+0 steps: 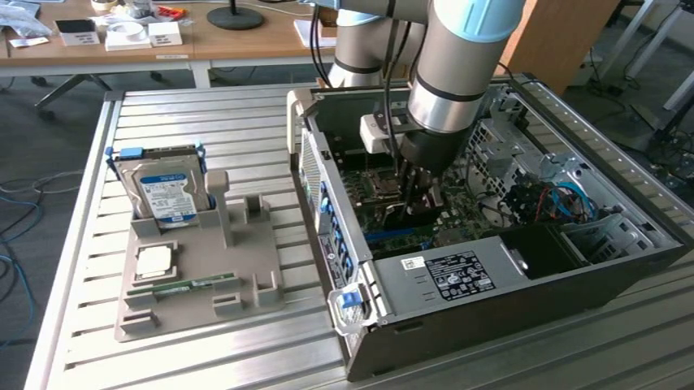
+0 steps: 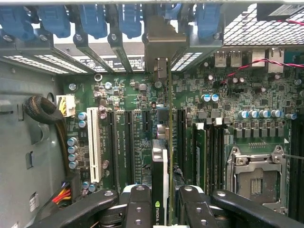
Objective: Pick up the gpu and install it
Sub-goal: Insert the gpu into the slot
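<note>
**The hand carries the gpu on edge inside the open computer case, over the motherboard's slots.**

The hand [image 2: 161, 202] is closed on the gpu [image 2: 159, 166], one finger [image 2: 137, 202] on each flat face. The card stands upright directly below the hand, deep inside the computer case [image 1: 542, 292]. Its long axis runs from the hand straight toward the case's slotted rear wall, where the silver bracket [image 2: 164, 42] meets a slot opening. Its lower edge lines up with a long black slot on the motherboard [image 2: 228, 95]; I cannot tell whether it is seated. The case lies open on a slatted metal worktop [image 1: 195, 146]. Outside the case, beside its latched wall, a grey holder [image 1: 184, 309] keeps a hard drive [image 1: 168, 195]. Beyond the case stands a wooden desk [image 1: 217, 45].
</note>
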`<state>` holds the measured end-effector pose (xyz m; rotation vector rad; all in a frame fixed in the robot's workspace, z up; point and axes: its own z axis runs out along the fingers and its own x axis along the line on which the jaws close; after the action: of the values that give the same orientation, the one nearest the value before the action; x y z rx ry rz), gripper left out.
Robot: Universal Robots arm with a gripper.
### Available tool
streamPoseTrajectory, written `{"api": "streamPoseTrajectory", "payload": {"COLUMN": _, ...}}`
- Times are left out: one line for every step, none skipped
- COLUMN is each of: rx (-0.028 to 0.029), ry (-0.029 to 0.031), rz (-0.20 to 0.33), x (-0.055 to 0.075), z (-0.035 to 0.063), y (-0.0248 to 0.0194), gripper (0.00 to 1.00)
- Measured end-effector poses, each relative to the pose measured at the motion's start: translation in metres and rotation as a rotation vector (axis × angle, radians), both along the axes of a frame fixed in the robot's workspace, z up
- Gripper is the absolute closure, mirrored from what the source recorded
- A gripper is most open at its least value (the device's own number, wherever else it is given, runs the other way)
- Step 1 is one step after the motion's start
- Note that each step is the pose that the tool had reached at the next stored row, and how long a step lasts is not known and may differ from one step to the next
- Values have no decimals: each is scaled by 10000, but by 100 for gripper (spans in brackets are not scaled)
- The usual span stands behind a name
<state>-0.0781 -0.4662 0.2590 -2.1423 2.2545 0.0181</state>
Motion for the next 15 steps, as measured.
{"api": "streamPoseTrajectory", "payload": {"rx": 1, "ry": 0, "rz": 0, "x": -2, "z": -1, "y": 1, "gripper": 73}}
{"api": "streamPoseTrajectory", "payload": {"rx": 8, "ry": 0, "rz": -3, "x": -5, "z": -3, "y": 2, "gripper": 73}}
{"api": "streamPoseTrajectory", "payload": {"rx": 14, "ry": -1, "rz": -1, "x": -8, "z": -6, "y": 3, "gripper": 73}}
{"api": "streamPoseTrajectory", "payload": {"rx": 18, "ry": -1, "rz": 0, "x": -9, "z": -8, "y": 3, "gripper": 73}}
{"api": "streamPoseTrajectory", "payload": {"rx": 22, "ry": -2, "rz": 1, "x": -11, "z": -15, "y": 4, "gripper": 73}}
{"api": "streamPoseTrajectory", "payload": {"rx": 22, "ry": -2, "rz": 1, "x": -11, "z": -25, "y": 4, "gripper": 73}}
{"api": "streamPoseTrajectory", "payload": {"rx": 21, "ry": -1, "rz": 1, "x": -12, "z": -38, "y": 4, "gripper": 73}}
{"api": "streamPoseTrajectory", "payload": {"rx": 20, "ry": -1, "rz": 0, "x": -13, "z": -50, "y": 4, "gripper": 73}}
{"api": "streamPoseTrajectory", "payload": {"rx": 19, "ry": 0, "rz": -1, "x": -13, "z": -59, "y": 4, "gripper": 73}}
{"api": "streamPoseTrajectory", "payload": {"rx": 19, "ry": 0, "rz": 0, "x": -13, "z": -64, "y": 4, "gripper": 73}}
{"api": "streamPoseTrajectory", "payload": {"rx": 18, "ry": 1, "rz": 0, "x": -13, "z": -65, "y": 3, "gripper": 73}}
{"api": "streamPoseTrajectory", "payload": {"rx": 16, "ry": 1, "rz": 0, "x": -13, "z": -66, "y": 3, "gripper": 73}}
{"api": "streamPoseTrajectory", "payload": {"rx": 21, "ry": -1, "rz": -1, "x": -13, "z": -73, "y": 4, "gripper": 73}}
{"api": "streamPoseTrajectory", "payload": {"rx": 23, "ry": -1, "rz": -1, "x": -15, "z": -77, "y": 4, "gripper": 73}}
{"api": "streamPoseTrajectory", "payload": {"rx": 24, "ry": -1, "rz": -1, "x": -16, "z": -79, "y": 3, "gripper": 73}}
